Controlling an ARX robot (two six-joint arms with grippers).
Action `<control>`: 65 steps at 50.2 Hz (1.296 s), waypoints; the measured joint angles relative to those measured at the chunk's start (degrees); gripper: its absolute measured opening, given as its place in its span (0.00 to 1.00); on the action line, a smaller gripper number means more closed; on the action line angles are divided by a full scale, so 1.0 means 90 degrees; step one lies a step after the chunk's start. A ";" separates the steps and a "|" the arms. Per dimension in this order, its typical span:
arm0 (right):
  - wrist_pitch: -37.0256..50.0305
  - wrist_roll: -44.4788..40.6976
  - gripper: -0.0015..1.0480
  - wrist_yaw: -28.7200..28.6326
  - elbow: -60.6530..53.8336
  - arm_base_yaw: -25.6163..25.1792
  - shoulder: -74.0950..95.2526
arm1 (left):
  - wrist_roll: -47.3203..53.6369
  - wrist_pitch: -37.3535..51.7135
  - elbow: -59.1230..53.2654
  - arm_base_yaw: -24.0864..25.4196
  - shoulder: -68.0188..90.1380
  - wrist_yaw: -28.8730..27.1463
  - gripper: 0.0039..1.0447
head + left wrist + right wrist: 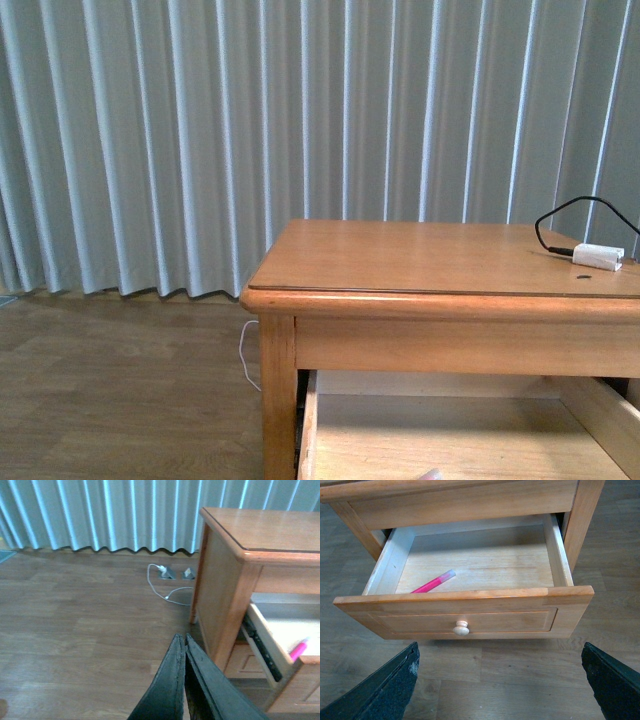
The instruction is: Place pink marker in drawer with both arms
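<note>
Wood floor (520, 680), open drawer (420, 622) — pink marker (433, 584) inside

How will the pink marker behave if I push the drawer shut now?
Likely rolls: the pink marker is a slim round pen lying loose on the smooth floor of the drawer. Probably light and stiff, so a brisk push may slide it.

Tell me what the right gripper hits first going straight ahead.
Probably the drawer front near its knob; the right gripper, fingers open, points there, though depth is unclear.
</note>
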 joint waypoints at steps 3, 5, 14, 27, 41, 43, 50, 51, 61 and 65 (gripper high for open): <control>0.0000 0.0000 0.91 0.0000 0.0000 0.0000 0.0000 | 0.0012 -0.0024 -0.0075 0.0328 -0.0107 0.0294 0.04; 0.0000 0.0000 0.91 0.0000 0.0000 0.0000 0.0000 | 0.0010 -0.0034 -0.0126 0.0474 -0.0180 0.0330 0.04; 0.0000 0.0000 0.91 -0.0002 0.0000 0.0000 0.0000 | 0.0012 -0.0136 -0.0328 0.0549 -0.0474 0.0384 0.04; 0.0000 0.0000 0.91 0.0000 0.0000 0.0000 0.0000 | 0.0012 -0.0321 -0.0522 0.0561 -0.0852 0.0381 0.04; -0.0002 0.0000 0.91 0.0002 0.0000 0.0000 0.0000 | 0.0017 -0.1336 -0.0692 0.0561 -0.2135 0.0381 0.04; -0.0002 0.0000 0.91 -0.0005 0.0000 0.0000 0.0000 | 0.0017 -0.1336 -0.0692 0.0561 -0.2164 0.0376 0.04; -0.0002 0.0002 0.91 0.0007 0.0000 0.0000 0.0000 | 0.0017 -0.1345 -0.0692 0.0561 -0.2174 0.0381 0.04; -0.0002 0.0002 0.91 0.0005 0.0000 -0.0002 0.0000 | 0.0015 -0.1345 -0.0692 0.0561 -0.2174 0.0384 0.04; -0.0002 0.0002 0.91 0.0002 0.0000 0.0000 0.0000 | 0.0015 -0.1345 -0.0692 0.0561 -0.2174 0.0381 0.08; -0.0002 0.0000 0.91 0.0000 0.0000 0.0000 0.0000 | 0.0015 -0.1345 -0.0692 0.0561 -0.2174 0.0381 0.21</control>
